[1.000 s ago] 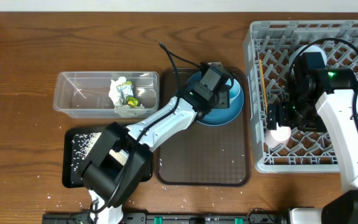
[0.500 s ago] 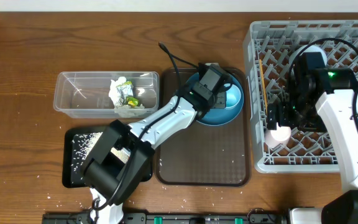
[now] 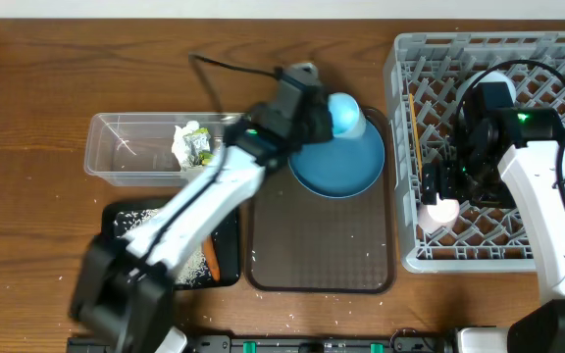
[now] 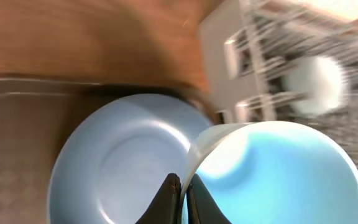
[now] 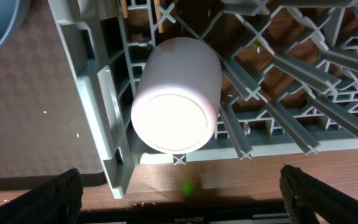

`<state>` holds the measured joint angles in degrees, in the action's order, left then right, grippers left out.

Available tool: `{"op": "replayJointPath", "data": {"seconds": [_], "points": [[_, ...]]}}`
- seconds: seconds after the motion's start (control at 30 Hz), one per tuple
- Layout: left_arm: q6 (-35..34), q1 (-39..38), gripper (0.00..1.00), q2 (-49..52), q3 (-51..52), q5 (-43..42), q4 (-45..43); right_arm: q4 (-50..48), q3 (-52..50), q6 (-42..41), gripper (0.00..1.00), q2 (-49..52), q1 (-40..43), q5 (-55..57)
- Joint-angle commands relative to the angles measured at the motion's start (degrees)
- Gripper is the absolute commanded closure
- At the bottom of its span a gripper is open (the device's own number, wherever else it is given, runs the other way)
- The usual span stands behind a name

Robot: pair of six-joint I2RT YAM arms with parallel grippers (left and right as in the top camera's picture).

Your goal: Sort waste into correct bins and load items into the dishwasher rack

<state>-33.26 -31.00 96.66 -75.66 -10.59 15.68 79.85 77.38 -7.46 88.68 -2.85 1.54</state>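
Pinching light-blue cup (image 4: 278, 168) rim, left fingers (image 4: 169, 194) clamped, plain only from wrist, right fingers (image 5: 61, 194) apart above pinkish-white cup (image 5: 176, 93)

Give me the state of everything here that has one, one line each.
light-blue cup: held by its rim over blue plate
left gripper: shut on light-blue cup
pinkish-white cup: upside down in dishwasher rack
right gripper: open, above pinkish-white cup
blue plate: flat on brown tray
clear tub: holds crumpled tissue
black tray: holds rice grains, carrot
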Motion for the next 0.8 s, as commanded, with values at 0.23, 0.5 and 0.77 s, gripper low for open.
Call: {"op": "replayJointPath", "data": {"seconds": [0.23,0.5,0.77], "points": [[1.0,18.8,0.94,-6.4,-0.3,-49.9,7.6,0.0,0.0,-0.4,0.01,-0.6,0.6,0.6],[1.7,24.6,0.94,-6.3,-0.3,-68.4,7.9,-2.4,0.1,-0.4,0.01,-0.6,0.6,0.4],[1.7,24.3,0.94,-6.3,-0.3,-69.1,7.8,-11.2,0.1,-6.2,0.01,-0.6,0.5,-8.3]]}}
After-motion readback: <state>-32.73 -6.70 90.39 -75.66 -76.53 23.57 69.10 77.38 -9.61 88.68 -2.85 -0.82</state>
